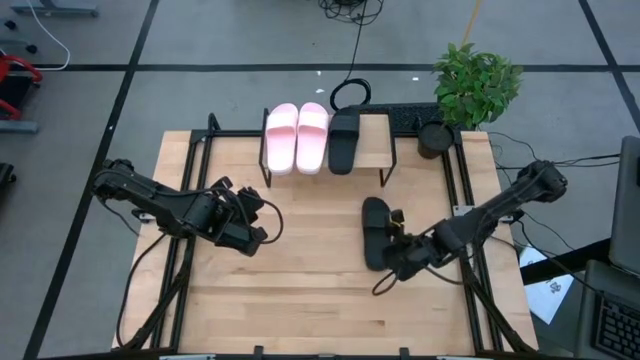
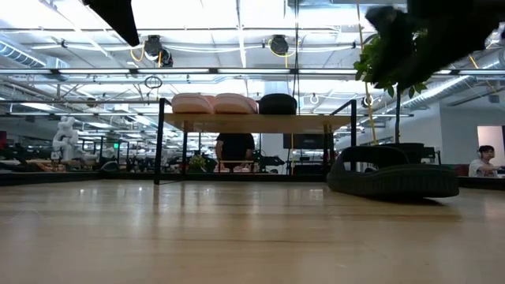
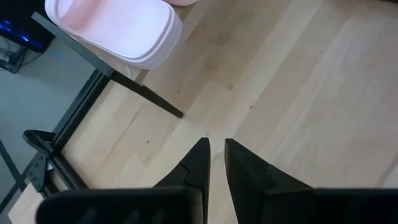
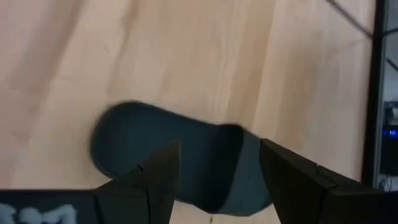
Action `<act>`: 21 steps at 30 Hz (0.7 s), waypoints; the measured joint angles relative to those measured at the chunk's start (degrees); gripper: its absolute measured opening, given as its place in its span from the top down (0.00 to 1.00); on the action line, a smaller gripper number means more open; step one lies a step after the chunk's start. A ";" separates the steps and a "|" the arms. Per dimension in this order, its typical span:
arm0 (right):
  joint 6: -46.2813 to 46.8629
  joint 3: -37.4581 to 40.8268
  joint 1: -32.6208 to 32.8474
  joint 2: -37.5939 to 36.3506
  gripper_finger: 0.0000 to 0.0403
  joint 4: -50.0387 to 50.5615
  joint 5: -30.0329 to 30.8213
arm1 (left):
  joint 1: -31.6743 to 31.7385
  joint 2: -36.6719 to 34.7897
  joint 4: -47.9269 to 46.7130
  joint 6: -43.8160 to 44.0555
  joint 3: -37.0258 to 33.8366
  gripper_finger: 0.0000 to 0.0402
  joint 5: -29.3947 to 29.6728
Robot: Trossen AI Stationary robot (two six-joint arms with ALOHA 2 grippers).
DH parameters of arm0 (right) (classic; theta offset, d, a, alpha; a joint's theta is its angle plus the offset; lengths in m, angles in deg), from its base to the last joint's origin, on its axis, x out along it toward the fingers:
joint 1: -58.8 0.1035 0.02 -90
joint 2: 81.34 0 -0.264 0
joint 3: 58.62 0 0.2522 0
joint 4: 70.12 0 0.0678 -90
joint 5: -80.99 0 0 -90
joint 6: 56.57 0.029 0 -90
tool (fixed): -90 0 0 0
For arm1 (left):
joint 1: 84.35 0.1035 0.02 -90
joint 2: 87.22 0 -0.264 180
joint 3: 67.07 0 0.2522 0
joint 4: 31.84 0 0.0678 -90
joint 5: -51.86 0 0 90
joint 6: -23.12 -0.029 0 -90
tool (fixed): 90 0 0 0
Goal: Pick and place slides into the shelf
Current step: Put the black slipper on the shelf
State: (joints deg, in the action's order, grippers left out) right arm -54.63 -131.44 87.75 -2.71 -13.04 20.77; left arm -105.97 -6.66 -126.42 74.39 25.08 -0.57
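Observation:
The shelf (image 1: 375, 150) stands at the table's far edge; the pink pair (image 1: 297, 137) and one black slide (image 1: 344, 140) lie side by side on its top. The other black slide (image 1: 375, 228) rests sole-down on the table, right of centre, seen also in the low view (image 2: 390, 177). My right gripper (image 4: 217, 162) is open and hovers above that slide (image 4: 186, 155), one finger on either side, touching nothing. My left gripper (image 3: 216, 144) is shut, over bare table in front of the shelf's left end (image 1: 262, 228), near the left pink slide (image 3: 118, 31).
A potted plant (image 1: 475, 85) and a keyboard (image 1: 410, 118) sit beside the shelf's right end. Black frame rails (image 1: 462, 190) run along the table's sides. The shelf's thin leg (image 3: 124, 84) stands close to my left gripper. People sit in the room behind (image 2: 481, 162).

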 joint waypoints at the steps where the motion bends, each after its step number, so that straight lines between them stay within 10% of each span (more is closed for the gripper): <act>1: 0.00 1.41 -0.62 0.00 0.49 -1.14 -0.04 | 0.02 0.00 0.00 0.02 0.00 0.88 -0.04; 21: -5.47 15.15 -13.62 0.00 0.54 -13.98 0.12 | 0.02 0.00 0.09 -0.04 0.00 0.88 -0.03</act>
State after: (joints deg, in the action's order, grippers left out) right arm -60.10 -116.28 74.13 -2.71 -27.01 20.89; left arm -105.95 -6.66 -126.33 74.34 25.08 -0.60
